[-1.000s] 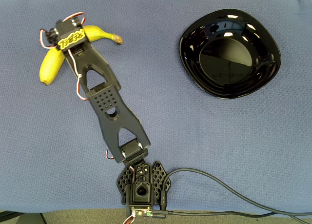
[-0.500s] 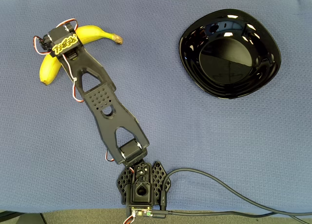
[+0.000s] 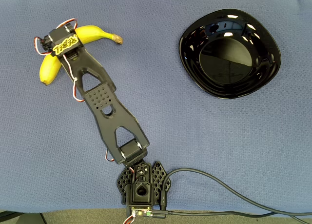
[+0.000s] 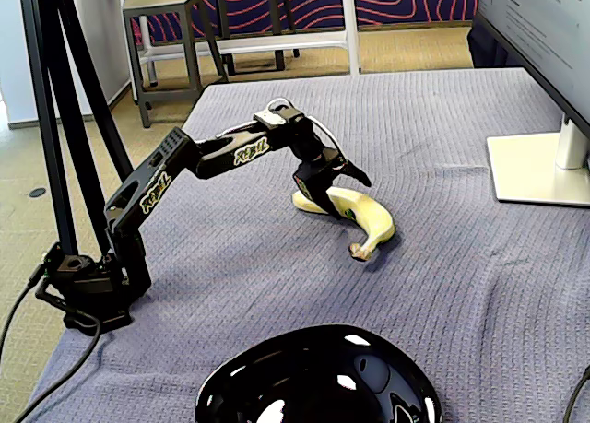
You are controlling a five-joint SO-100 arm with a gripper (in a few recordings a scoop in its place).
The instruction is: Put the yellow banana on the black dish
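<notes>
So one yellow banana at 10 o'clock overhead, gripper straddling it (jaws parted, grip unclear), one black dish at 2 o'clock, open blue cloth between.

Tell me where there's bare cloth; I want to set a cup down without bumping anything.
Free: the blue cloth between the arm and the black dish, and below the dish, above the cable. Crowded: the top-left corner in the overhead view, where the gripper sits over the yellow banana.
</notes>
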